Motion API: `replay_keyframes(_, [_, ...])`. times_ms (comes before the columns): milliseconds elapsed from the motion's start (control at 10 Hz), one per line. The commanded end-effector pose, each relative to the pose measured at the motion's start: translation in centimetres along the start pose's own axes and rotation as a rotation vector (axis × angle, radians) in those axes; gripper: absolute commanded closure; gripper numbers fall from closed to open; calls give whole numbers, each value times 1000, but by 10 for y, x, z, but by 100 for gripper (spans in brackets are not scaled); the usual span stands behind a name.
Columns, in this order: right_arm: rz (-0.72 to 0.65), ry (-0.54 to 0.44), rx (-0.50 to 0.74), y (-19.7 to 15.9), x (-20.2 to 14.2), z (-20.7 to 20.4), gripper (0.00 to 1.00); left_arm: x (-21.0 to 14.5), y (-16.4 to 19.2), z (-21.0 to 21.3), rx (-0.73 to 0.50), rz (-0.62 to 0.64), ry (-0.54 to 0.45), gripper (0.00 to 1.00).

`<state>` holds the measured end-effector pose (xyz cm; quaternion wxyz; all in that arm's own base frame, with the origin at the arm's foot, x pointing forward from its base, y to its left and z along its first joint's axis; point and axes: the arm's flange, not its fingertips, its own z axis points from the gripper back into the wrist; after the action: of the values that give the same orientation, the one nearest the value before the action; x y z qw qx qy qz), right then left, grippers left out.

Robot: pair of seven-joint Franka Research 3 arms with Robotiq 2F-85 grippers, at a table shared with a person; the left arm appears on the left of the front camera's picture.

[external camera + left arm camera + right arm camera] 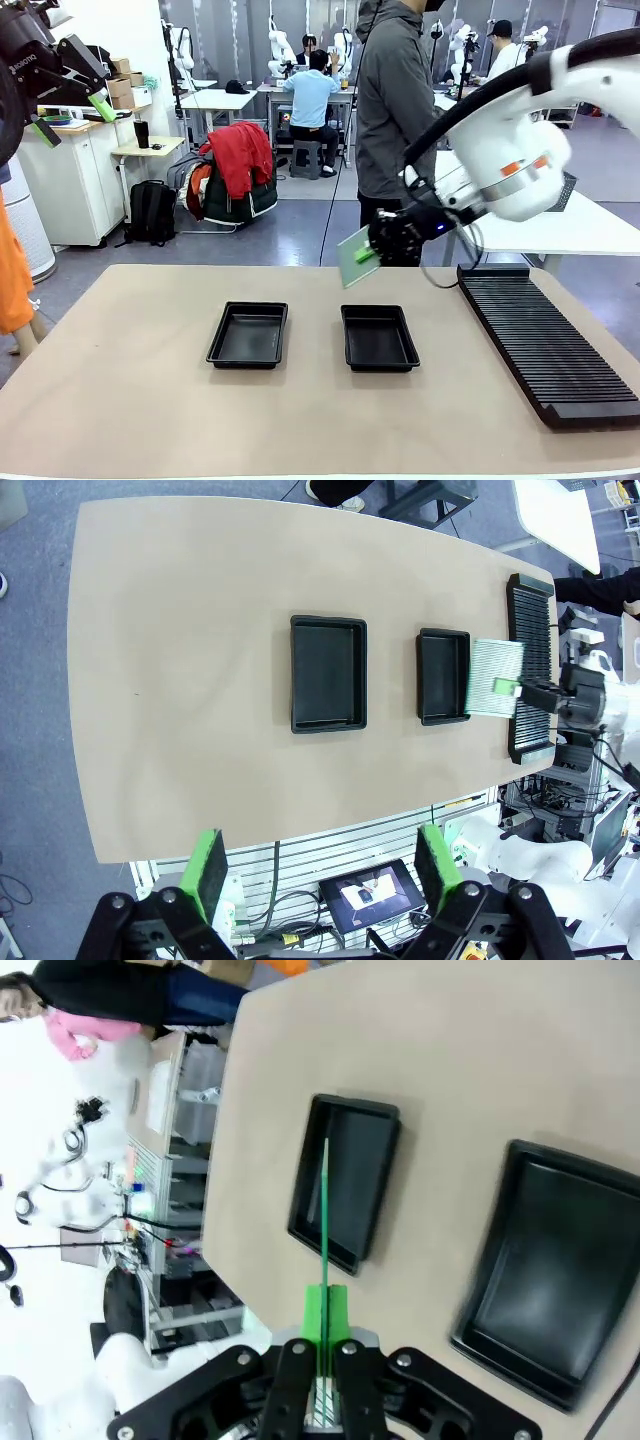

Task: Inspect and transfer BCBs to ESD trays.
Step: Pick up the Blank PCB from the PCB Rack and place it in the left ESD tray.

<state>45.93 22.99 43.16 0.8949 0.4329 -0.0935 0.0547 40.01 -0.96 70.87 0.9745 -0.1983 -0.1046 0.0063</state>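
You see one green board point(353, 258) up in the air over the desk point(130, 380), near the right tray point(347, 345). It is tilted. The right pincer point(368, 255) is clamped on the board's edge. The left tray point(215, 345) sits beside the right one, a little apart. A long black rack point(545, 340) lies on the right. The left pincer point(73, 118) hangs high on the left, its fingers wide apart.

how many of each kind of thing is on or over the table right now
shallow black rectangular plastic trays: 2
thin flat green circuit board: 1
long black ribbed slotted rack: 1
total: 4
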Motion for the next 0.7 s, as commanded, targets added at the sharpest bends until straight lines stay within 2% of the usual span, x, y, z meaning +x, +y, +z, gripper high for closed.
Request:
replay_keyframes(0, [-14,-72,109,2,-1,-46,98,0,1,0,-3,2,0,0])
replay_keyframes(300, [-51,-106,181,5,-6,-113,98,0,1,0,-3,2,0,0])
replay_keyframes(600, [-60,-106,189,7,-9,-165,98,0,1,0,-3,2,0,0])
